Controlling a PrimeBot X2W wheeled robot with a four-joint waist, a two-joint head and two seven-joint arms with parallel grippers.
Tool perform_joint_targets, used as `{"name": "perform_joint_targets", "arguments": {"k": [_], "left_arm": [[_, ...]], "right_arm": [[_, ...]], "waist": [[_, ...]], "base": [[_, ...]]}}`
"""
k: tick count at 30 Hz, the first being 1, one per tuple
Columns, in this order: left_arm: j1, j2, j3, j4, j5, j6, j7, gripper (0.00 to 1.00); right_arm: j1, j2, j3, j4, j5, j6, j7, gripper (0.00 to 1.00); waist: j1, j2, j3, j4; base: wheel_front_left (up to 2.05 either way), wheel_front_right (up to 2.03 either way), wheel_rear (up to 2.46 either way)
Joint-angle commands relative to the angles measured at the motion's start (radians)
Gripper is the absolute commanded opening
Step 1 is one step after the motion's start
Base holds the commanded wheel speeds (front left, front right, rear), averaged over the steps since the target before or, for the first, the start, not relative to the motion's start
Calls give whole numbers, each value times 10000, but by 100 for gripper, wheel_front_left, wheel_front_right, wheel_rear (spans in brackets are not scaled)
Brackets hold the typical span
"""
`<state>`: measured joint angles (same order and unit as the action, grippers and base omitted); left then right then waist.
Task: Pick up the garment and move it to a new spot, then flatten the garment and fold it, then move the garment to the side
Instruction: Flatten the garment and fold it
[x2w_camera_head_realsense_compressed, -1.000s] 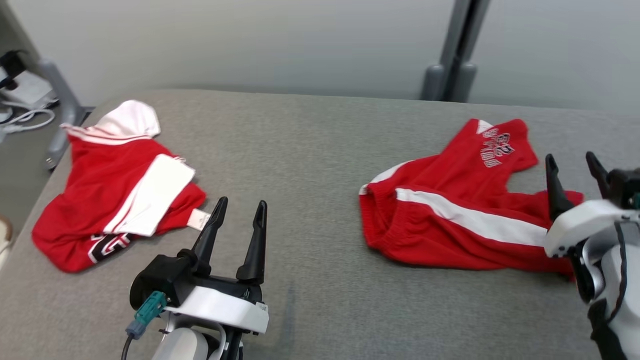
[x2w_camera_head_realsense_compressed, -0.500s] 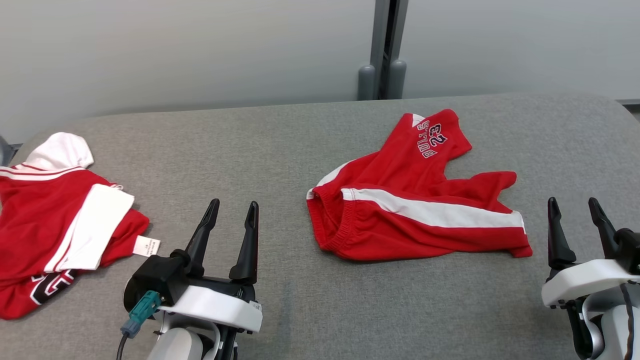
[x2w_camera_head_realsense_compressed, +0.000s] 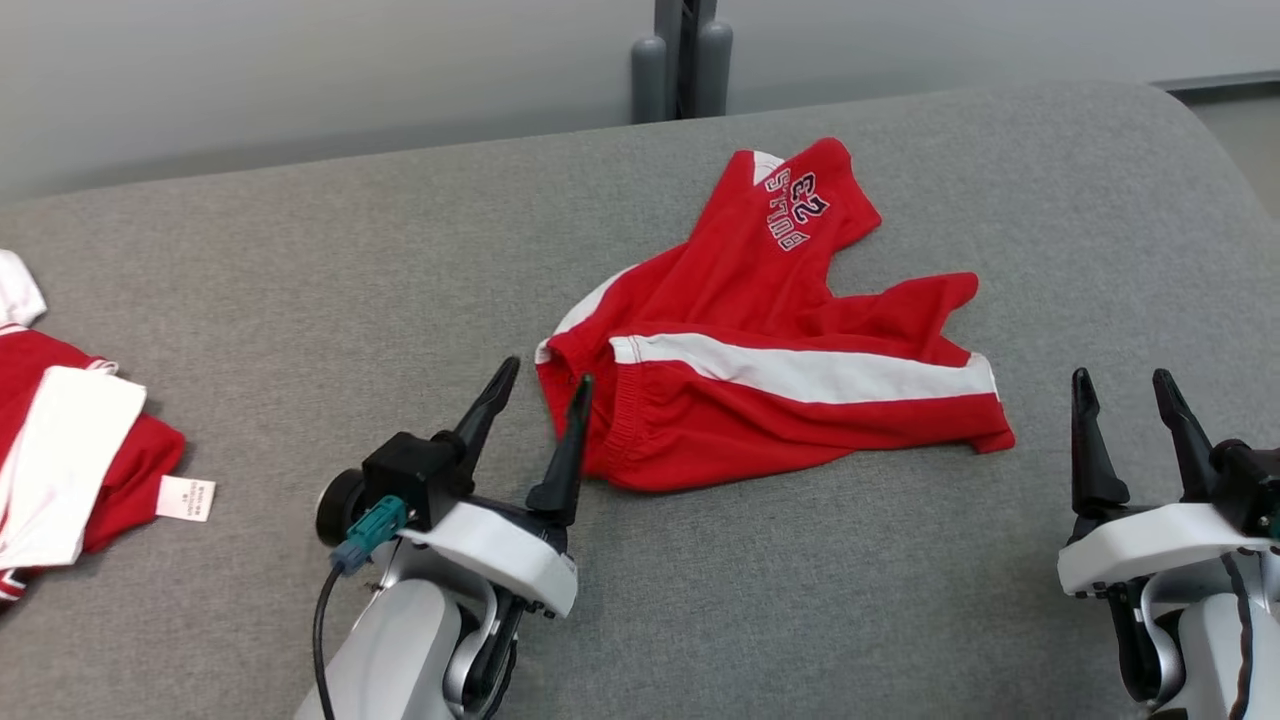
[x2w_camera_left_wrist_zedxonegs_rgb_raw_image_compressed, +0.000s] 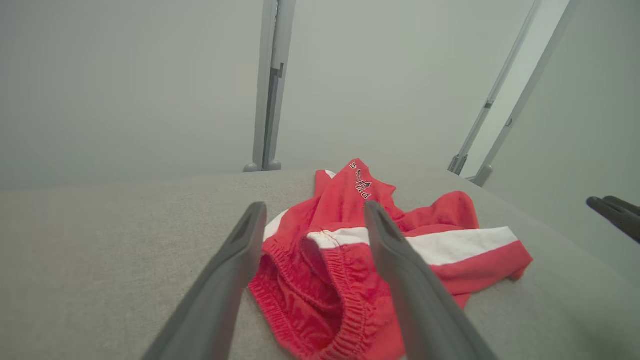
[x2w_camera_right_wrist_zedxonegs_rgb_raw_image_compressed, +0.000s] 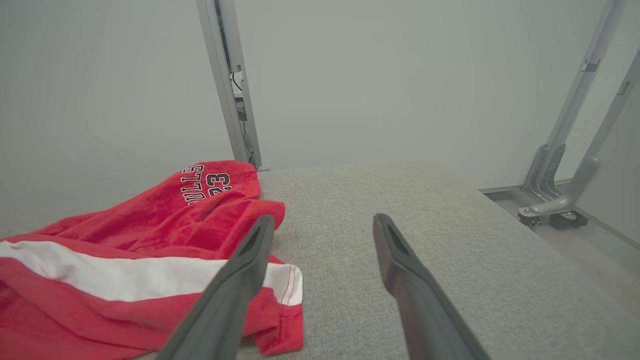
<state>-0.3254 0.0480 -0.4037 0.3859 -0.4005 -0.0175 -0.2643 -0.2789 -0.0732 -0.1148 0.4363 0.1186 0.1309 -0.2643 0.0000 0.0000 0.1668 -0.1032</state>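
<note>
red shorts with a white side stripe lie crumpled at the centre of the grey padded table. left gripper, fingers spread and empty, points at the waistband end. right gripper, likewise spread and empty, sits near the leg hem, apart from it. a second red-and-white garment lies at far left.

Red shorts lying rumpled on the grey surface, towards its right half.
They aren't flat. The elastic waistband gapes open at the near left. A broad white stripe runs along the nearer leg to its hem on the right. The other leg points away, showing black-and-white lettering with the number 23.
</note>
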Motion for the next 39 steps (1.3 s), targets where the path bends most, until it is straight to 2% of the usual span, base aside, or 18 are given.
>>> {"name": "perform_joint_targets", "arguments": {"k": [1,7,10,17,21,28,38,39], "left_arm": [[-235,46,-82,91,-38,-95,3,100],[-1402,55,-1130,1432,-936,-459,3,100],[-1792,55,-1546,2144,-2094,-674,3,100],[-3151,52,-2636,3855,-3693,-787,3,100],[-3609,53,-3239,4556,-4218,-713,64,100],[-4124,53,-3903,5158,-4866,-385,6,100],[-4511,52,-4780,5493,-5965,-623,442,100],[-4575,50,-4855,5514,-6046,-612,421,97]], "right_arm": [[-145,-20,-25,-69,51,-3,-3,100],[-186,95,111,-459,160,-3,-3,100],[-142,129,191,-578,173,-3,-3,100],[-101,181,263,-675,211,-3,-3,100],[-130,188,262,-692,130,-3,-3,100],[-128,201,357,-730,82,-3,-3,100],[-155,208,440,-719,41,-3,-3,100],[-164,209,443,-713,29,-3,-3,100]], "waist": [[0,0,288,-282],[0,0,695,-687],[0,0,798,-819],[0,0,896,-930],[0,0,900,-921],[0,0,915,-874],[0,0,946,-906],[0,0,952,-911]], "base": [[0,0,0],[0,0,0],[0,0,0],[0,0,0],[0,0,0],[0,0,0],[0,0,0],[0,0,0]]}}
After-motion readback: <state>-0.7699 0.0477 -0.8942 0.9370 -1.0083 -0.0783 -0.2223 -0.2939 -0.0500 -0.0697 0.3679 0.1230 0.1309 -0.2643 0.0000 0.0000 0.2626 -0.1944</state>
